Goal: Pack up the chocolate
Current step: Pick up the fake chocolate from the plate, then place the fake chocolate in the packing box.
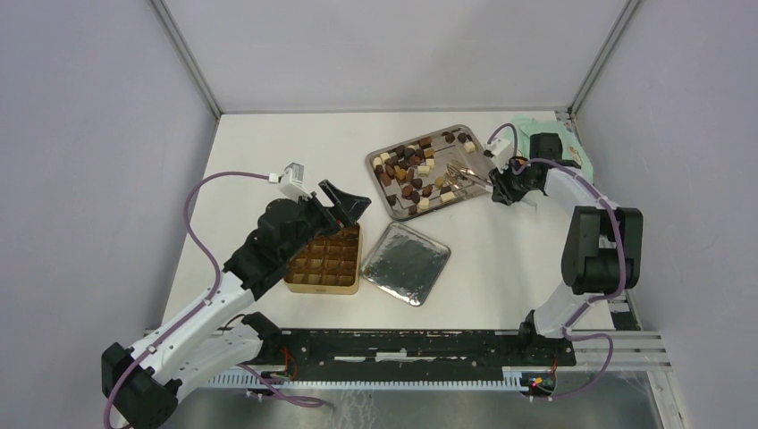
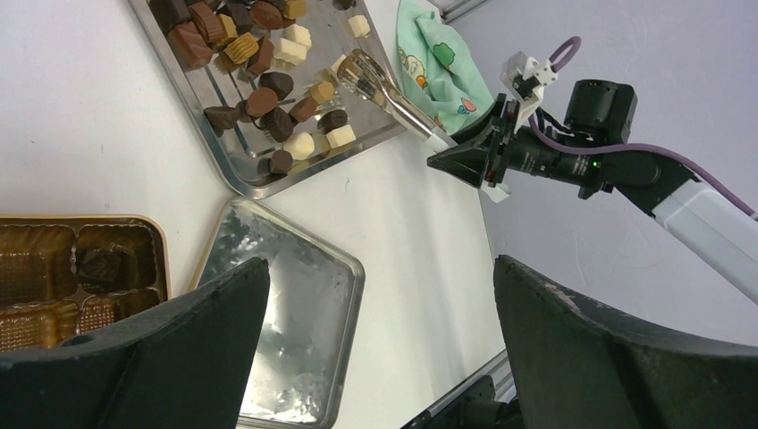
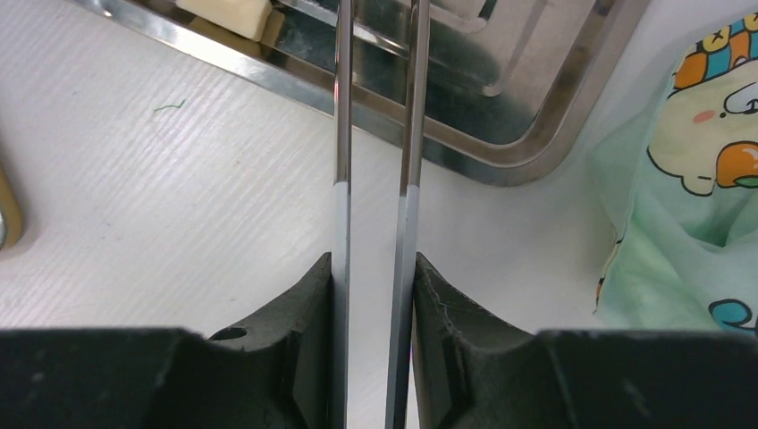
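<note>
The right gripper (image 3: 375, 268) is pinching the long silver tongs (image 2: 393, 94) by their back end. Both fingers are pressing on the two thin arms, so the arms are sitting close together. It is holding them this way so the far tips can reach into the steel tray (image 2: 232, 170) near the table's (image 1: 268, 152) far right corner. I think it is trying to grab one piece, but I cannot tell if the tips are holding any. The chocolates (image 1: 411, 170), dark, light brown and cream, are nearly all lying loose in that tray. One dark piece (image 2: 100, 265) is already sitting in the gold tin (image 1: 324, 284) nearer the front edge. The tin's silver lid (image 1: 409, 261) is lying just beside it, leaving the cups free for filling. The left gripper (image 2: 380, 286) is hanging over the tin, spread wide and holding nothing.
</note>
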You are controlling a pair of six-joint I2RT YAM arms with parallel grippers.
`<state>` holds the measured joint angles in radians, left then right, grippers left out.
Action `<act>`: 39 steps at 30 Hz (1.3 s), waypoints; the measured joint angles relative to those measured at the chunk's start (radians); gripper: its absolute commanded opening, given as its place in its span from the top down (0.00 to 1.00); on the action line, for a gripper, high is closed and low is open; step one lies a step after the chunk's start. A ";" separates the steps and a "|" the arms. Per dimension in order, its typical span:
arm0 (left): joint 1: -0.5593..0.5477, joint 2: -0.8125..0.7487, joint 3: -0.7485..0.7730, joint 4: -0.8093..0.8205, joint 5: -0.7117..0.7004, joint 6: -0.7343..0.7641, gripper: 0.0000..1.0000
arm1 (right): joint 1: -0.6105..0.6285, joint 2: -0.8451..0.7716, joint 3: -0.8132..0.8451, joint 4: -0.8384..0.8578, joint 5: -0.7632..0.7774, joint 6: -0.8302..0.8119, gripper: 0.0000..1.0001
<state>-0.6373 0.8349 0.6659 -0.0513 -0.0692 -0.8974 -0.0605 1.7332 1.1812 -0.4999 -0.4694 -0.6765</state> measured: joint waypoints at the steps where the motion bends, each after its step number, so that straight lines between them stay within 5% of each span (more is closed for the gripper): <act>1: 0.000 0.000 0.000 0.000 0.000 0.000 0.00 | 0.000 -0.019 -0.019 0.006 -0.006 0.000 1.00; 13: 0.000 -0.001 0.000 -0.008 -0.013 0.000 0.00 | 0.033 -0.230 -0.117 0.016 -0.169 0.011 1.00; 26: 0.000 -0.071 0.010 -0.219 -0.192 -0.015 0.00 | 0.382 -0.325 -0.120 0.013 -0.247 0.040 1.00; 39: 0.000 -0.175 0.011 -0.459 -0.364 -0.086 0.00 | 0.700 -0.204 -0.034 -0.030 -0.106 0.051 0.97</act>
<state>-0.6373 0.6598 0.6769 -0.5098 -0.4332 -0.9836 0.6392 1.5291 1.1477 -0.5297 -0.5755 -0.6250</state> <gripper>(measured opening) 0.994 0.369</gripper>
